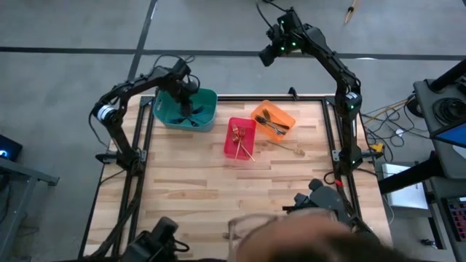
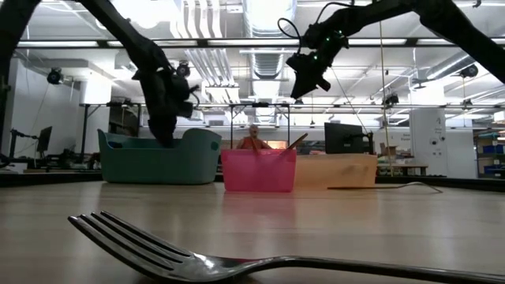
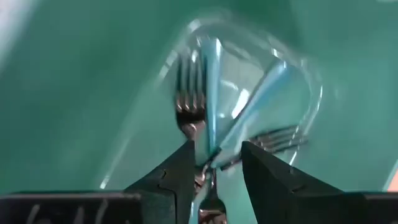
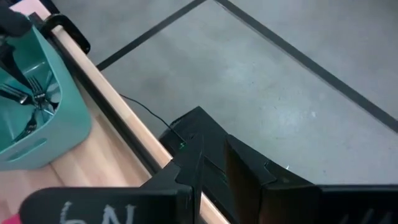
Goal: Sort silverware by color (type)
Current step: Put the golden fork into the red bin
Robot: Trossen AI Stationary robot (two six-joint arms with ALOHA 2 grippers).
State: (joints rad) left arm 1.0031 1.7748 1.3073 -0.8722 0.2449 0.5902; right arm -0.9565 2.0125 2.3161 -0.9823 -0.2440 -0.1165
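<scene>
The light-blue-handled forks point(image 3: 214, 93) lie crossed in the bottom of the teal bin point(image 1: 207, 109), at the far left of the table point(image 1: 189, 182). The left gripper point(image 3: 214, 168) reaches down into that bin, its fingers point(image 3: 177, 177) partly apart on either side of the forks' crossing point; whether they actually clasp one, I cannot tell. More forks lie in the red bin point(image 1: 231, 138) and the orange bin point(image 1: 285, 116), further right along the far side. One gold fork point(image 1: 291, 148) rests on the wood just near of the orange bin, and a silver fork point(image 2: 197, 256) lies at the near edge. The right gripper point(image 4: 211, 168) hangs raised beyond the table's far edge, fingers nearly together, holding nothing.
</scene>
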